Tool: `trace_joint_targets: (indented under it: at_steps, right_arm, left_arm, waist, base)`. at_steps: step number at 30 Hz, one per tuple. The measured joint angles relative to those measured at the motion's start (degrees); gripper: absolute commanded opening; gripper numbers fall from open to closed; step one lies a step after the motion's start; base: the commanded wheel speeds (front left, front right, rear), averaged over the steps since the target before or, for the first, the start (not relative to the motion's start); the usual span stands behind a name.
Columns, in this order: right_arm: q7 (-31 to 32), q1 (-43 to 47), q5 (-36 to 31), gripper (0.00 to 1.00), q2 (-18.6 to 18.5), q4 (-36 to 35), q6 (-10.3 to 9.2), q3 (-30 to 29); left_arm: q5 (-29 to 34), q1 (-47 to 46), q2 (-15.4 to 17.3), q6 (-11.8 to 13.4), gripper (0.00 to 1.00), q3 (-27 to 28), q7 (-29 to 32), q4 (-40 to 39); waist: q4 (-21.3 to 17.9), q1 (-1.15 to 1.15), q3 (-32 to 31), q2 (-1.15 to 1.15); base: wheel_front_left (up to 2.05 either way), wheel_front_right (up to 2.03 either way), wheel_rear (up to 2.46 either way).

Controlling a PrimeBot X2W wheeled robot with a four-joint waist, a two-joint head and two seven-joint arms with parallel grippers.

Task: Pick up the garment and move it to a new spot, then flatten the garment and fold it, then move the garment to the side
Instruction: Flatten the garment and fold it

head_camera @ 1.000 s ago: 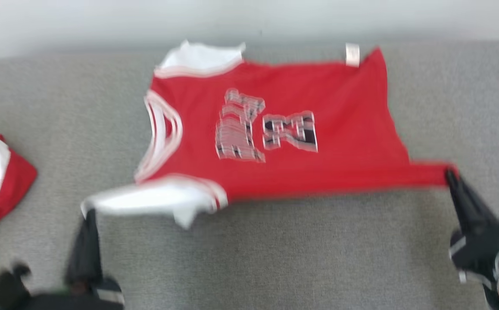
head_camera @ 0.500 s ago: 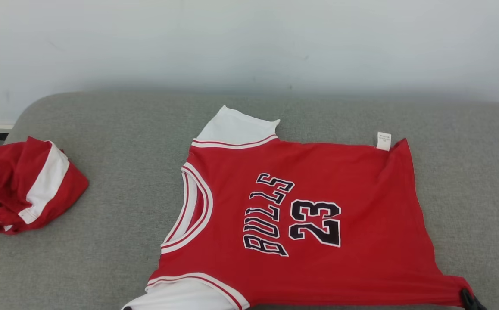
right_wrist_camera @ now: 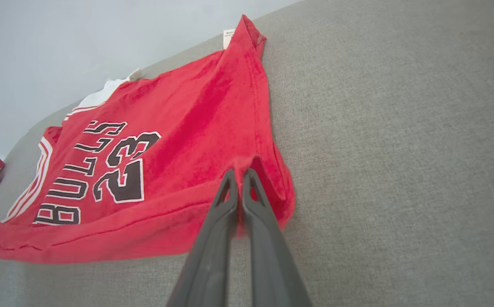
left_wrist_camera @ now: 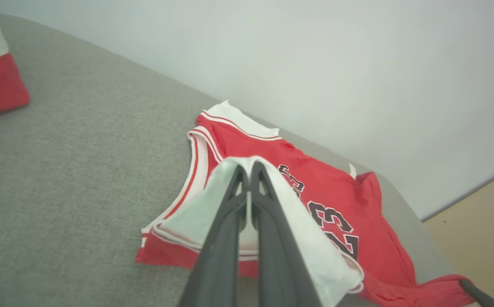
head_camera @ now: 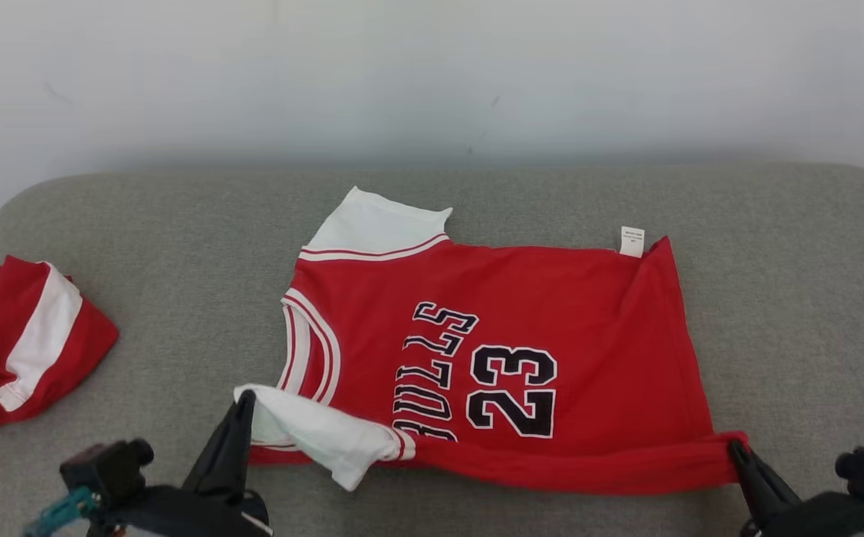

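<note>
The garment (head_camera: 551,313) is a red jersey with white sleeves and "BULLS 23" in black, spread on the grey cushion with its collar to the left. My left gripper (head_camera: 244,397) is shut on the near white sleeve (left_wrist_camera: 213,200), lifted and folded over the jersey's near edge. My right gripper (head_camera: 735,447) is shut on the near red hem corner (right_wrist_camera: 268,179), pulled taut into a raised fold along the front. The far sleeve (head_camera: 372,224) and far hem with a white tag (head_camera: 632,242) lie flat.
A second red and white garment (head_camera: 22,343) lies bunched at the cushion's left end. The grey cushion (head_camera: 790,298) ends at a pale wall behind. Tan floor (left_wrist_camera: 481,221) shows past the cushion's right end.
The head camera has shifted, so the whole picture moved. Both grippers have carried the jersey's near edge up and over its front, and the near sleeve now lies folded inward.
</note>
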Motion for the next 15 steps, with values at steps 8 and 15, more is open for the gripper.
trace_joint_targets:
  at_steps: [8,15]
  right_arm:
    - [-1.31,-14.32,-1.72,0.00,-1.40,12.48,0.01,4.22]
    - [-4.71,-21.89,-2.35,0.00,-3.16,23.60,0.01,6.35]
  left_arm:
    - [0.04,-14.68,-0.98,-4.06,0.00,-0.12,1.93,18.19]
    - [1.08,-23.01,-3.49,-8.23,0.00,-2.19,0.42,32.63]
  waist:
    - [-2.50,0.01,3.41,0.00]
    - [-3.52,0.01,6.15,0.00]
  base:
    - [0.00,0.00,0.00]
    - [0.00,0.00,0.00]
